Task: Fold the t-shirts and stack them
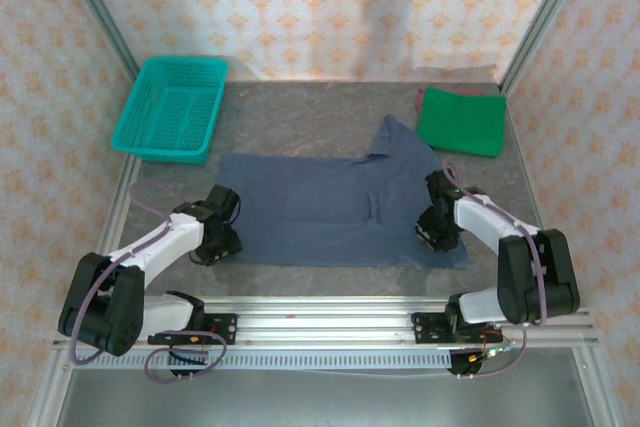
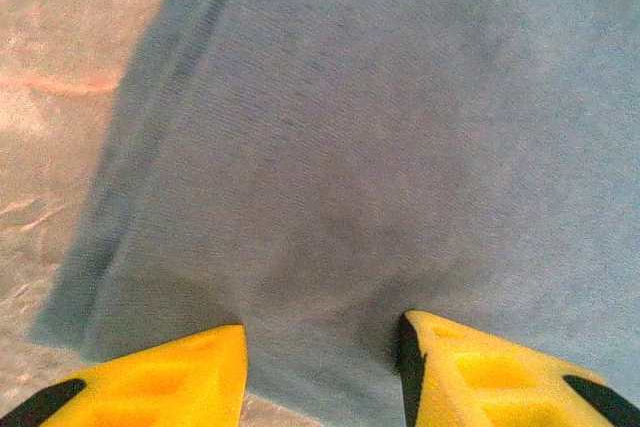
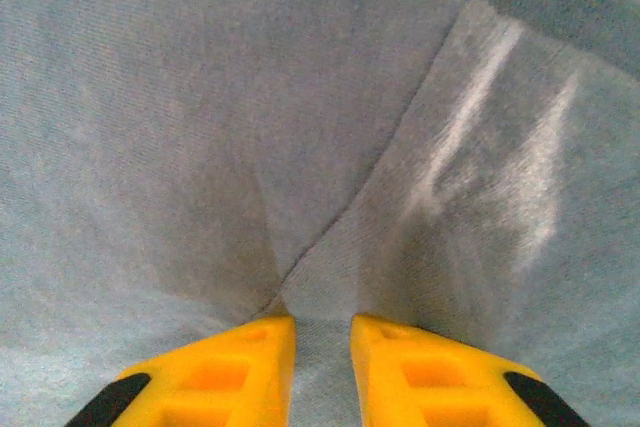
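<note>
Back left on the worktop (image 1: 300,117): a basket (image 1: 162,151), well apart from both shirts.

Near left: left gripper (image 2: 322,322), low at the left edge of the blue shirt (image 1: 320,212). Jaws apart, straddling the hem, clamped on nothing.

Centre: blue shirt, spread flat across the worktop as a wide band, with a sleeve and the collar sticking out at the back right. Judged part-folded at most; perhaps doubled over once along its length, but hard to tell from above.

Near right: right gripper (image 3: 322,319), low on the right edge of the same shirt. Jaws slightly apart and opening over the cloth, with nothing pinched in the narrow gap.

Back right: green shirt (image 1: 460,119), folded into a neat rectangle and lying near the blue one's sleeve but not touching it.

Done so far, by the look of things: green shirt folded and set down.

Left to do: bring the blue shirt down to a like size, sleeve and collar tucked in, then lay one shirt on the other. Roughly halfway, with no stack yet.
</note>
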Robot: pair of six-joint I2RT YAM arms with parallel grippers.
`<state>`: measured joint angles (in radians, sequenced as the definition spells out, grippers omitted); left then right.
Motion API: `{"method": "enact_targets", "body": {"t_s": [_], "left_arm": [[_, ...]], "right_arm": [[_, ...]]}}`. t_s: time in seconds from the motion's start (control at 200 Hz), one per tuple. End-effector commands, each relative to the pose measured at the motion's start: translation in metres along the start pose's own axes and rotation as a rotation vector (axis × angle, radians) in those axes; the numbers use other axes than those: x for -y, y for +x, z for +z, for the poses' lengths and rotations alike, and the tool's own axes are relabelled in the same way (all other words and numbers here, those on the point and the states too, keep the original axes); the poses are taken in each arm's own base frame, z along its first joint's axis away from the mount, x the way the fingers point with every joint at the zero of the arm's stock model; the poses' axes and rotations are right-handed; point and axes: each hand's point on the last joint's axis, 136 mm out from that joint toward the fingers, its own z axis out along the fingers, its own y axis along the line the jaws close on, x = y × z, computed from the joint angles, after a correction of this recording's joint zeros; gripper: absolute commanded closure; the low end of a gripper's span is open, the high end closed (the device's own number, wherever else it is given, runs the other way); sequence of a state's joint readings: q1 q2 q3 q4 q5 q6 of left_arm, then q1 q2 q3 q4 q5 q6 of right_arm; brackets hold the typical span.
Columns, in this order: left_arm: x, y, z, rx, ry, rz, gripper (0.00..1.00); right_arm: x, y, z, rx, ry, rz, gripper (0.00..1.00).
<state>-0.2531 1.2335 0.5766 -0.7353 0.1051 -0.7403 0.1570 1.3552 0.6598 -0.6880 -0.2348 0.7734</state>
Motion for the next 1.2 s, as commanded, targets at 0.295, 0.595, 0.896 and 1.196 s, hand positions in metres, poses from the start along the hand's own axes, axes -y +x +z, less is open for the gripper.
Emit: {"method": "enact_targets", "body": {"t_s": [0.295,0.595,0.896,1.196], "left_arm": [[0.070,-0.080,-0.133,0.225,0.214,0.082,0.14],[0.117,-0.175,-0.126,0.206,0.161,0.162,0.12],[0.140,-0.202,-0.112,0.203,0.192,0.162,0.16],[0.135,-0.204,-0.132,0.288,0.225,0.162,0.15]], "right_arm": [[-0.059,-0.028,-0.095,0.153,-0.261,-0.046,0.44],[-0.192,-0.077,-0.116,0.094,-0.429,-0.270,0.39],[-0.233,-0.097,-0.046,-0.042,-0.373,-0.206,0.55],[-0.228,-0.109,-0.007,-0.054,-0.336,-0.123,0.56]]}}
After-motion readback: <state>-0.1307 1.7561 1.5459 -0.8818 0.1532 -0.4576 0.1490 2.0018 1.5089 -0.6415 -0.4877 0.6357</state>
